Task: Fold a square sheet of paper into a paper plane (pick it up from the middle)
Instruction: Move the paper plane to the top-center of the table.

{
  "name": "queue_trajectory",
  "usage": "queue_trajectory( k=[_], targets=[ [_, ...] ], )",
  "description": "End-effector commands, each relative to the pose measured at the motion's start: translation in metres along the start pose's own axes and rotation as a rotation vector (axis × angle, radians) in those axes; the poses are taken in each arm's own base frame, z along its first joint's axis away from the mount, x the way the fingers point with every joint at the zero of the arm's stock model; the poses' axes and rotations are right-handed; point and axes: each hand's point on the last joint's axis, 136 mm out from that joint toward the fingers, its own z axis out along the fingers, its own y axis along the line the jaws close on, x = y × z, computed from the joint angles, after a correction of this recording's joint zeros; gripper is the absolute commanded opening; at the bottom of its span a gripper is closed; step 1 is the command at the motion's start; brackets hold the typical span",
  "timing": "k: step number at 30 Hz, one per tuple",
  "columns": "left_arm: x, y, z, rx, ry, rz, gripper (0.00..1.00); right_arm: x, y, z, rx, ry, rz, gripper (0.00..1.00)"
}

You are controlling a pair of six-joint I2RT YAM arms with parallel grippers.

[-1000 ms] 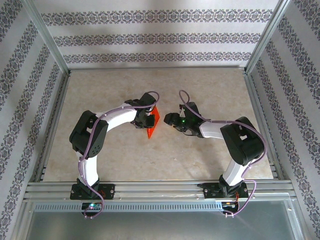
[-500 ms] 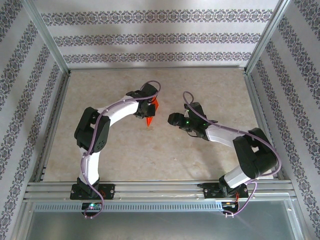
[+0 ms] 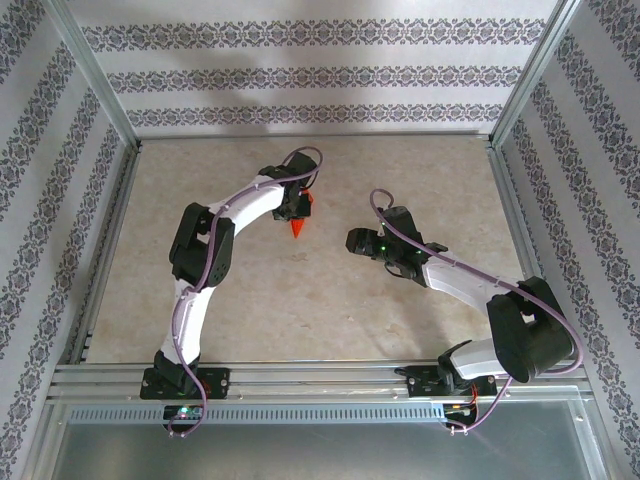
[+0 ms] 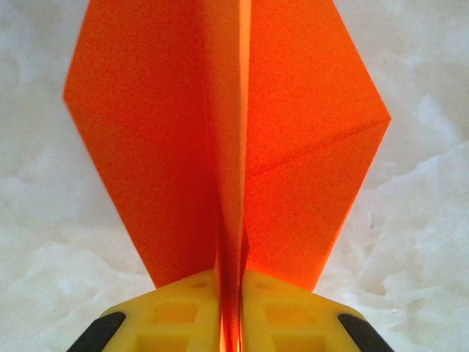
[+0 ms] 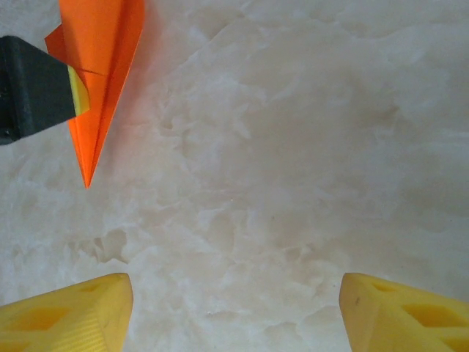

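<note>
The left hand is clenched on the paper plane, pinching its centre crease over the far middle of the table. The right hand is spread wide and empty, well apart from the plane.

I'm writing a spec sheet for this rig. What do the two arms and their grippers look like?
The left arm and right arm have white links, black joint housings and a looping lilac cable. Fingers are yellow moulded plastic with recessed pockets, backed in black. A green light glows on the right wrist.
</note>
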Motion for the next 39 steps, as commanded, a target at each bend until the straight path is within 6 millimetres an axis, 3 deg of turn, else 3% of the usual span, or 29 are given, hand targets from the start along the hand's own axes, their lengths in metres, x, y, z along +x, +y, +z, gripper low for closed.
queue_trajectory(
  k=[1,17,27,39],
  targets=[
    [0.01,0.013,0.006,-0.061,0.069,0.009,0.15,0.004,-0.014,0.001,0.045,0.006,-0.012,0.75],
    [0.014,0.007,0.023,-0.042,0.11,0.025,0.21,0.005,-0.012,0.004,0.036,0.015,-0.003,0.75],
    [0.019,0.012,0.035,-0.083,0.133,0.043,0.22,0.006,-0.011,0.007,0.031,0.028,0.003,0.75],
    [0.027,0.02,0.047,-0.133,0.158,0.053,0.32,0.008,-0.013,0.008,0.035,0.033,0.008,0.75]
  ],
)
